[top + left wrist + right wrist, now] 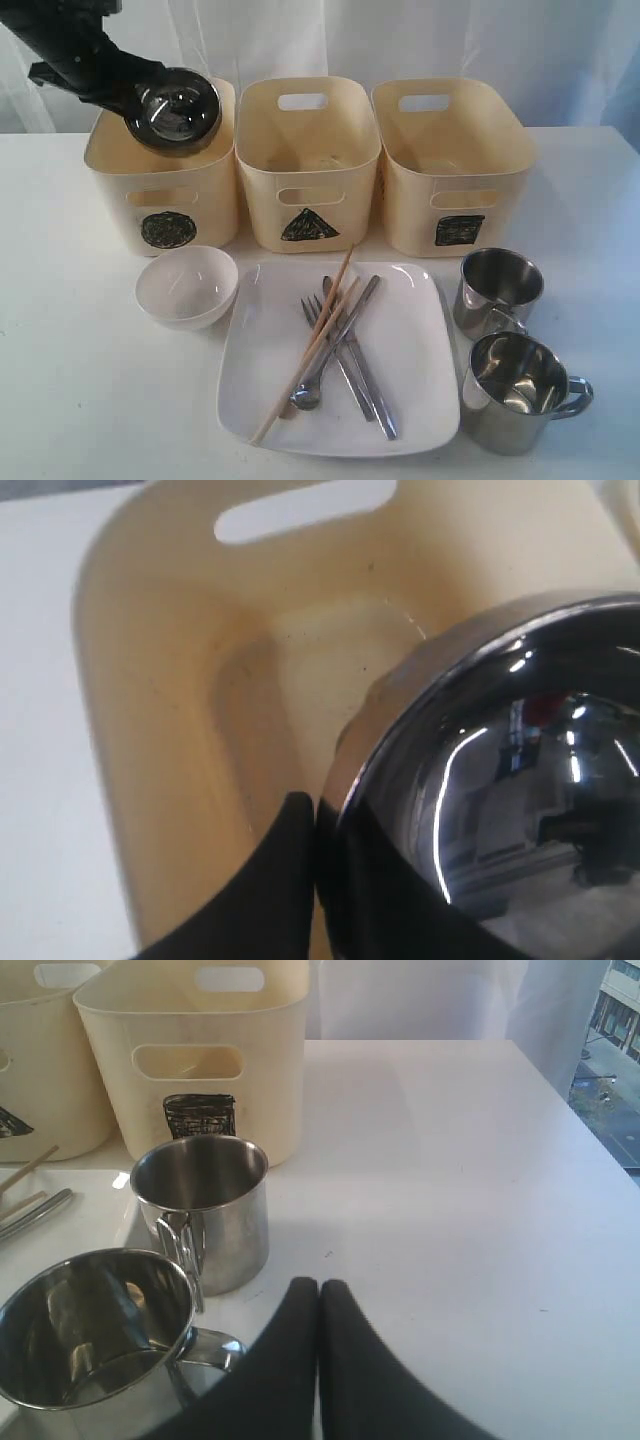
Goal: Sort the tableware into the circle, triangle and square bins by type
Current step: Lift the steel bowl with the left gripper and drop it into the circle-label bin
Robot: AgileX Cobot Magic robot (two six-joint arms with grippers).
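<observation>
A: What could go wrong for the robot from here?

B: The likeliest trouble is the hold itself. The left tool [318, 825] has the steel bowl [178, 110] by its rim only. That is a thin pinch on polished metal, and the bowl hangs tilted with its hollow facing forward. It could swivel or slide out of the jaws before the robot means to let go.

A: Would it miss?

B: Probably not by much. The bowl is in the air over the circle bin [110, 170], which stands at the back left of the bench [60, 380]. It hangs over the half nearer the triangle bin [262, 190], though. Released from that height, it could strike the neighbouring rims, bounce, or land in the wrong bin. Lowering it first looks safer.

A: And how does that tool stand?

B: Nearly closed, clamped across the bowl's rim. One dark finger [270, 870] shows outside the wall and the other shows inside the bowl. It touches nothing else.

A: The other arm?

B: The right tool [319, 1295] is fully closed on nothing, its fingertips pressed together above the bench's front right. It is near the two mugs [205, 1205] but clear of them. The white bowl [186, 285] and the plate [425, 400] of cutlery sit in front of the bins.
</observation>
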